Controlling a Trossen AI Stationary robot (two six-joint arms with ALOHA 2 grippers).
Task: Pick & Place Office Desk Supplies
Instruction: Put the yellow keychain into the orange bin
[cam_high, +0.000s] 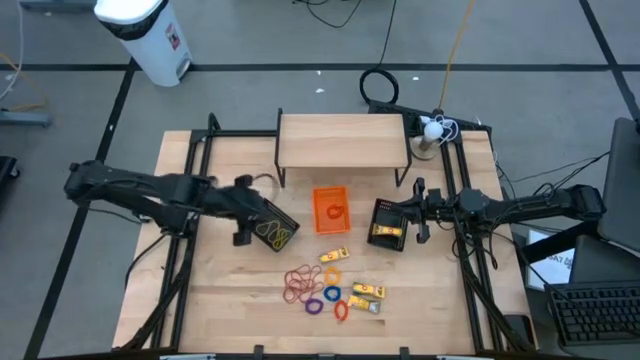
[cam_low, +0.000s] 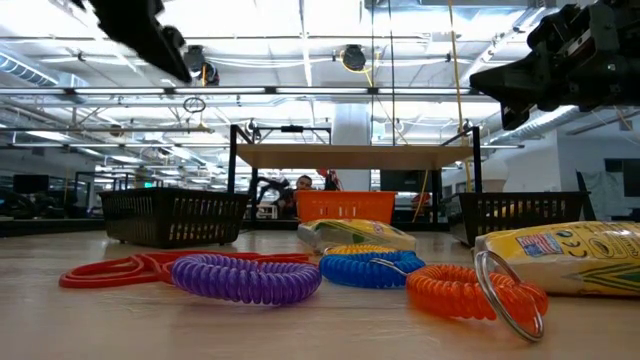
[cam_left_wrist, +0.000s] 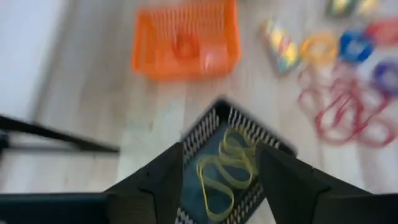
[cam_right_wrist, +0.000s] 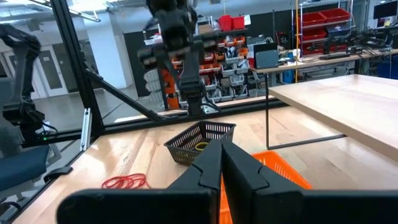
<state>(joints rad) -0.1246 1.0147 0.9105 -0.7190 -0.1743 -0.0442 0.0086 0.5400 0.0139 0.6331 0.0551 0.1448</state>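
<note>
The left gripper (cam_left_wrist: 219, 163) hangs over the left black mesh tray (cam_high: 272, 229) with its fingers (cam_left_wrist: 163, 175) half open and closing, and yellow-tan rubber bands (cam_left_wrist: 224, 168) lie loose in that tray. The right gripper (cam_right_wrist: 222, 163) hovers over the right black mesh tray (cam_high: 388, 222), fingers clenched together on nothing. The remaining supplies lie on the bench (cam_high: 230, 300) between the arms: red-brown rubber bands (cam_high: 299, 285), a purple ring (cam_high: 315, 306), a blue ring (cam_high: 331, 294), an orange ring (cam_high: 341, 311) and yellow packets (cam_high: 367, 292), near the small orange tray (cam_high: 331, 208).
</note>
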